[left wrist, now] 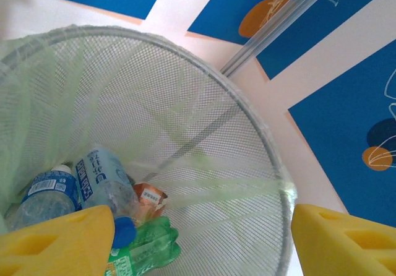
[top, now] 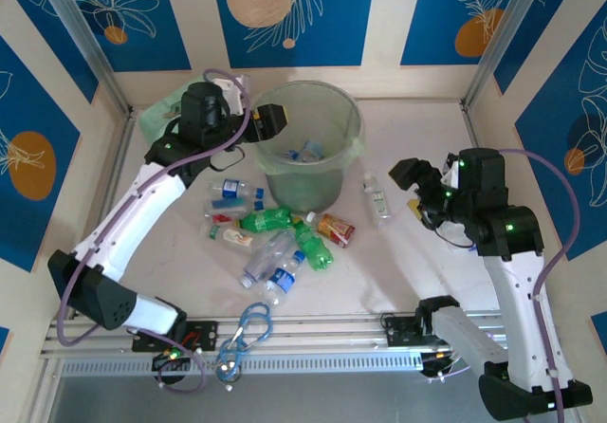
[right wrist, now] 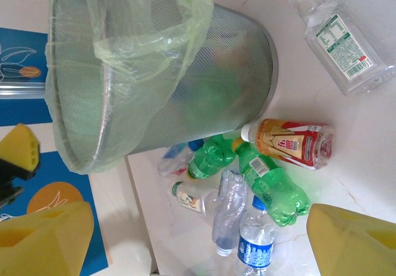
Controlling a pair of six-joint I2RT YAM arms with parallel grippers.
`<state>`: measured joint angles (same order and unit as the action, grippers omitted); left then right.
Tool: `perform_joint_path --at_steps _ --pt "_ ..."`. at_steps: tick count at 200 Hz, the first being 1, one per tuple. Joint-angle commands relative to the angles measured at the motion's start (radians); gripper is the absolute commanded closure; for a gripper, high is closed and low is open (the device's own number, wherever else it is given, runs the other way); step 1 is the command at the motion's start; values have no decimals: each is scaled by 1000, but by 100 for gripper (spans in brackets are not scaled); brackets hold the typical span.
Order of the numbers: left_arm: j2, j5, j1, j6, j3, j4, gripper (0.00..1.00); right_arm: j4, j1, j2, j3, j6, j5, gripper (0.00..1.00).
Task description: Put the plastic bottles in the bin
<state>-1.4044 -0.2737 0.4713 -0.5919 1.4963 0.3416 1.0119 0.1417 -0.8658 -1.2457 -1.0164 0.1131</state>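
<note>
The bin [top: 353,119] is a round mesh bucket lined with a pale-green bag, standing at the back centre. My left gripper [top: 270,119] hangs open over its left rim. Looking down between its yellow fingers [left wrist: 55,245], I see two clear blue-labelled bottles [left wrist: 99,180] and a green bottle [left wrist: 145,248] lying inside. Several more bottles lie on the table in front of the bin: green ones [top: 266,220], a clear blue-labelled one [top: 283,278] and an orange-labelled one [top: 335,229]. A clear white-capped bottle [top: 377,196] lies to the right of the bin. My right gripper [top: 413,172] is open beside it, holding nothing.
A blue looped cord lies by the front rail. A mint-green case [top: 161,115] sits behind the left arm. Walls close off the back and both sides. In the right wrist view the bin [right wrist: 161,72] stands next to the bottle pile [right wrist: 272,186].
</note>
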Motion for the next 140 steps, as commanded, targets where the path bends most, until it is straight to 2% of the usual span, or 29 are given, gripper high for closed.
perform_joint_path --at_steps 1,39,77,105,140 --pt "119 31 -7 27 -37 16 24 9 -6 -28 23 43 16 10" --pt "291 68 -8 1 -183 53 23 9 -3 -138 74 133 -24 7" --pt "448 90 -8 -25 -312 115 21 -49 4 -281 137 217 -116 3" --pt "517 84 -8 -54 -377 147 20 -106 1 -408 163 265 -144 0" --pt "551 71 -9 -80 -417 151 21 -144 15 -574 140 306 -217 1"
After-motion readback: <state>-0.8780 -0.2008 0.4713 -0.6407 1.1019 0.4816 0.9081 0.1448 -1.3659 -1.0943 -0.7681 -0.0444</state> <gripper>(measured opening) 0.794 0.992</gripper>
